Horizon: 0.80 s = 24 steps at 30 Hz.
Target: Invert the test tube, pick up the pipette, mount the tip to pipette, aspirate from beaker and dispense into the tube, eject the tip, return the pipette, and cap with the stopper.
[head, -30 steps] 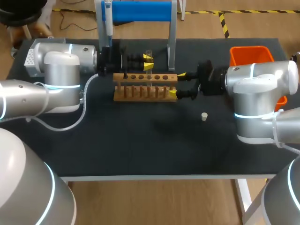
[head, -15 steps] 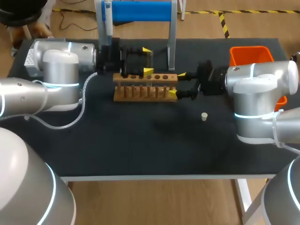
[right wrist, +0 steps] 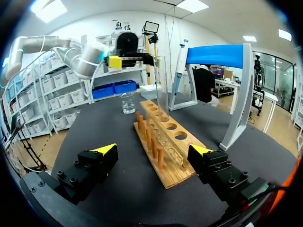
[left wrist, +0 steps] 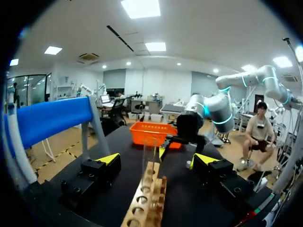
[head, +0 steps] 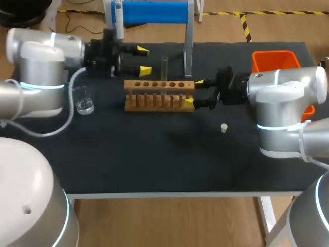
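Within the wooden rack (head: 159, 98) the test tube (head: 165, 68) is held upright; the left gripper (head: 143, 60) is spread wide, empty, near the pipette (head: 118, 20). The pipette should be gripped squarely on its body (right gripper (head: 194, 92) wide too, straddling the rack's end).

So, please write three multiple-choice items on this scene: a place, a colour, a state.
1. Where is the stopper? A) on the table, apart from the rack B) in the beaker C) in a gripper
2. What colour is the bin? A) blue B) orange C) green
3. How is the test tube? A) lying flat B) in the left gripper C) upright in the rack
Answers: 1A, it lies on bare table; 2B, its walls are orange; 3C, it stands in a rack hole, left gripper open, apart from it.
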Each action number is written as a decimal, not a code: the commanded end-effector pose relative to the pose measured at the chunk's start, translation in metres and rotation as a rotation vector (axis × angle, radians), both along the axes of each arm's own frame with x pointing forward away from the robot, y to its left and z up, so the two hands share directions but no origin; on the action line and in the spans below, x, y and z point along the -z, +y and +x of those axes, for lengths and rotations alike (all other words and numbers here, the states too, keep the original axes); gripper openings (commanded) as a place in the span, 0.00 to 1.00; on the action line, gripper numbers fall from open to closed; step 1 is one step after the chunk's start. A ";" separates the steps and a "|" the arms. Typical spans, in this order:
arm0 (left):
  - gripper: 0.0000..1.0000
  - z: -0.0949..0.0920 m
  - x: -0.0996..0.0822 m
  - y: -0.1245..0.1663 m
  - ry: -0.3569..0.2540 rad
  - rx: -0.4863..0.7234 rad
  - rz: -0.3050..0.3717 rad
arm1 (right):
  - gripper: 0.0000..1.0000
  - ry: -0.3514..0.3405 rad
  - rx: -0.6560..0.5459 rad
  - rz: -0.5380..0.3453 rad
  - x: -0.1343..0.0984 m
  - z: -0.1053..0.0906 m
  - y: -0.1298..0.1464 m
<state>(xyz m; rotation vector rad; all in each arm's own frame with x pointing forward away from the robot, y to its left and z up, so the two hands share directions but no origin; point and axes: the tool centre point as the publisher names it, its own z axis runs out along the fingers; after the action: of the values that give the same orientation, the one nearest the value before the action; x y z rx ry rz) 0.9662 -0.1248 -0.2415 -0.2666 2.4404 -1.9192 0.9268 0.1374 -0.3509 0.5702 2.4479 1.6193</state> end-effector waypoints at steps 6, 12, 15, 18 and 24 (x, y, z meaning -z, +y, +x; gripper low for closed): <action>1.00 -0.049 -0.017 0.043 0.011 -0.176 0.067 | 1.00 -0.001 0.000 0.001 0.000 0.000 0.000; 1.00 -0.049 -0.017 0.043 0.011 -0.176 0.067 | 1.00 -0.001 0.000 0.001 0.000 0.000 0.000; 1.00 -0.049 -0.017 0.043 0.011 -0.176 0.067 | 1.00 -0.001 0.000 0.001 0.000 0.000 0.000; 1.00 -0.049 -0.017 0.043 0.011 -0.176 0.067 | 1.00 -0.001 0.000 0.001 0.000 0.000 0.000; 1.00 -0.045 -0.014 0.069 0.018 -0.274 0.063 | 1.00 -0.001 0.000 0.001 0.000 0.000 0.000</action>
<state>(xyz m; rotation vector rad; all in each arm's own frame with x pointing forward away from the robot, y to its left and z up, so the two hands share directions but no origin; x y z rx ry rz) 0.9232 -0.0744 -0.2266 -0.5108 2.3837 -1.7493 0.9267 0.1376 -0.3509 0.5700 2.4480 1.6194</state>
